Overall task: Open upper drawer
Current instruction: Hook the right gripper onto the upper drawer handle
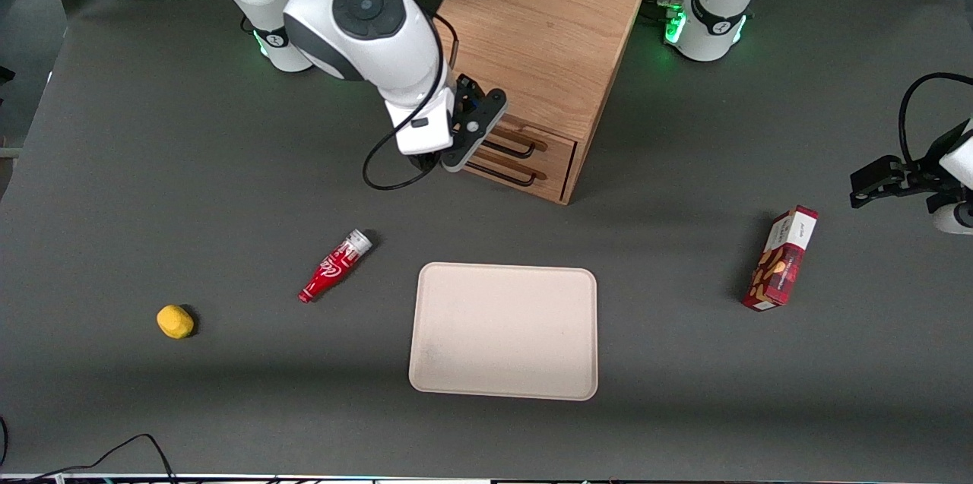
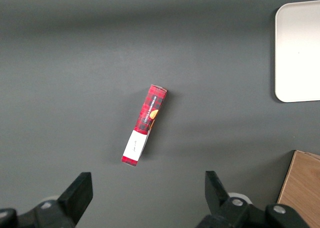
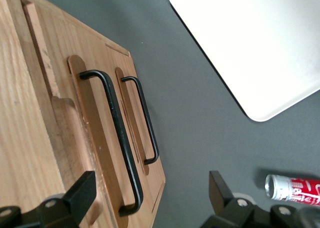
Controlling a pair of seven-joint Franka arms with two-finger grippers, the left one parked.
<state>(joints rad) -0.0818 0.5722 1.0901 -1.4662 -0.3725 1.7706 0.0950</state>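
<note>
Dark grey matting covers the table (image 1: 152,165), where a wooden cabinet (image 1: 543,36) stands at the edge farthest from the front camera, the working arm hiding part of its drawer fronts. Its upper drawer (image 3: 95,153) sits shut, black handle (image 3: 117,133) untouched. Bent down from above, the arm holds its gripper (image 3: 150,198) spread wide and empty just in front of that handle, fingertips in plain sight.

You see a dark grey matte table (image 1: 152,165) filling the view under soft, even light. A boxy oak cabinet (image 1: 543,36) stands on it, casting a faint shadow toward the parked arm's end. A black cable (image 1: 129,450) lies much nearer the camera than the cabinet, toward the working arm's end.
</note>
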